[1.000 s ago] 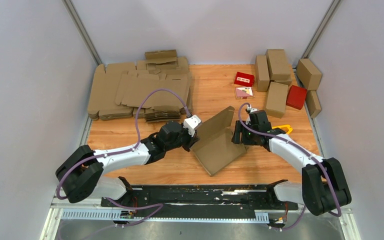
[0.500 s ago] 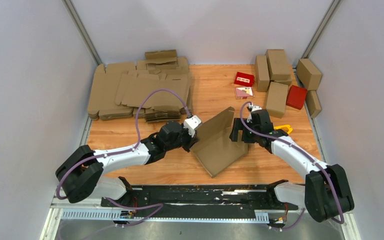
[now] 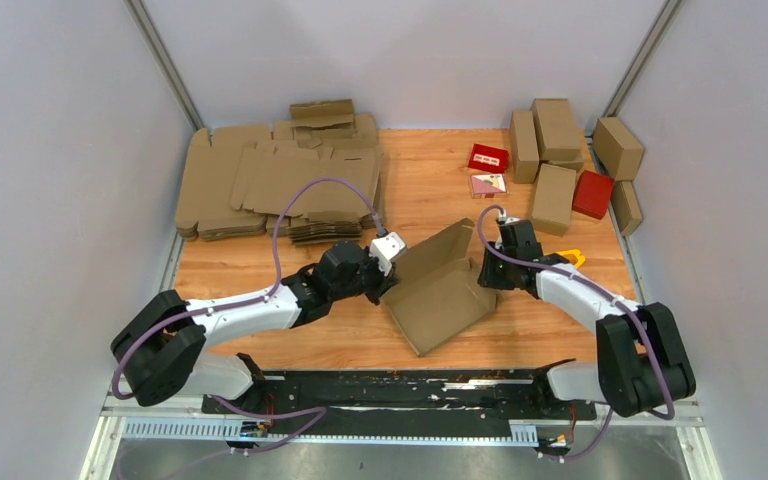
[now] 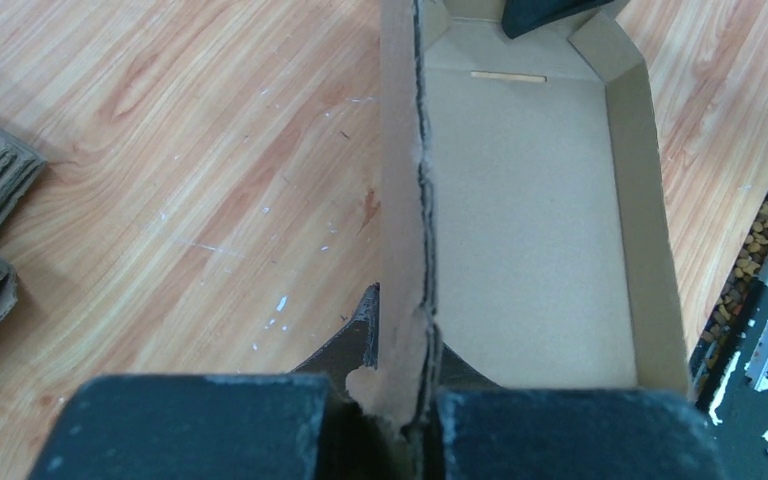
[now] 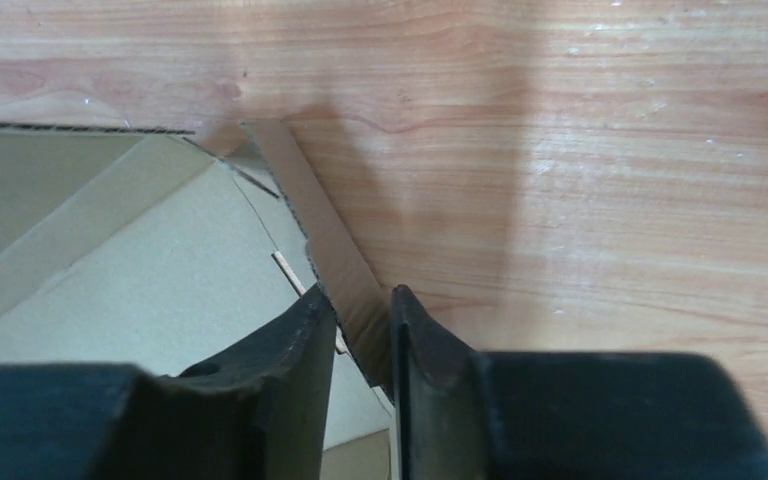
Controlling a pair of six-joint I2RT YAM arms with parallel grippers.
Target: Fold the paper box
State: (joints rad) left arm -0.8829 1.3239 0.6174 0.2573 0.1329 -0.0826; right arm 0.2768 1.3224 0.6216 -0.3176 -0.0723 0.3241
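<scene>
Box [image 3: 442, 297] lies lengthwise between both arms: left fingers [image 4: 452, 436] pinch 1 end wall, right fingers [image 5: 407, 332] are closing on the opposite flap.

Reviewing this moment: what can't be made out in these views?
- Right wrist view: whether the right gripper pinches the paper box side wall or only straddles it. Its own fingers hide the contact.
- Left wrist view: the right gripper is cut off by the top edge.
- Top view: print on the pink-and-white card is too small.
</scene>
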